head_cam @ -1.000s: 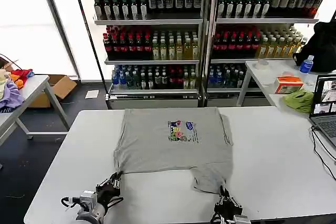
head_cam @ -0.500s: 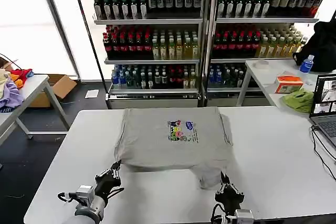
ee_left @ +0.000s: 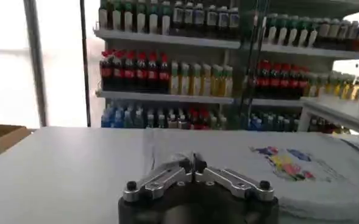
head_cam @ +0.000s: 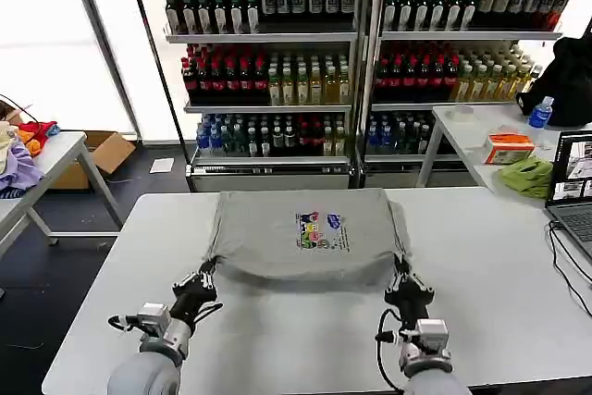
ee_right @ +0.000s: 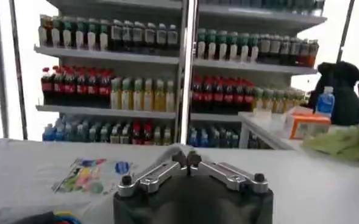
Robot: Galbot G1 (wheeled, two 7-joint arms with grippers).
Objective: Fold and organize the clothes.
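- We find the left gripper (head_cam: 205,275) clenched on the near-left corner of the light grey cotton shirt (head_cam: 305,238), at seven o'clock.
- The right gripper (head_cam: 401,275) pinches its near-right corner, at five o'clock.
- The shirt lies centred on the white table (head_cam: 481,293), graphic upward.

Both arms reach forward from the near edge of the worktop (head_cam: 481,321). The left pincer (head_cam: 207,270) and the right pincer (head_cam: 400,270) sit level with each other, fingers pressed together, each pinching the shirt (head_cam: 305,233).
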